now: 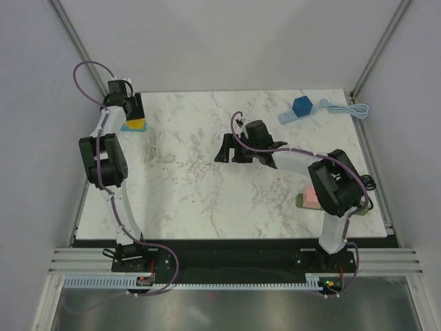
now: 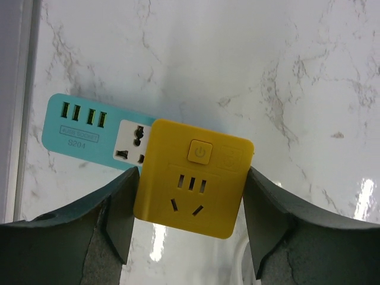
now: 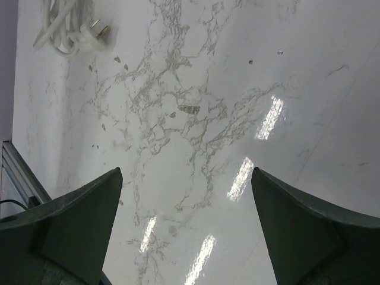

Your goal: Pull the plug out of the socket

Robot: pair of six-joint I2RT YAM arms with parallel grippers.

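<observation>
A yellow cube plug [image 2: 199,196] with a power button lies over one end of a teal socket strip [image 2: 77,127], covering part of its white socket. My left gripper [image 2: 190,178] is shut on the yellow plug, one finger pressed against each side. Whether the plug still sits in the socket I cannot tell. In the top view the plug [image 1: 138,124] and the strip [image 1: 128,127] are at the table's far left, under my left gripper [image 1: 136,114]. My right gripper [image 1: 231,153] is open and empty above the table's middle; it also shows in the right wrist view [image 3: 185,178].
A coiled white cable with a loose plug [image 3: 65,29] lies on the marble between the arms [image 1: 157,153]. A blue cube plug [image 1: 302,107] sits on a white power strip with a pale cable [image 1: 348,109] at the back right. A pink and green object [image 1: 308,200] lies by the right arm.
</observation>
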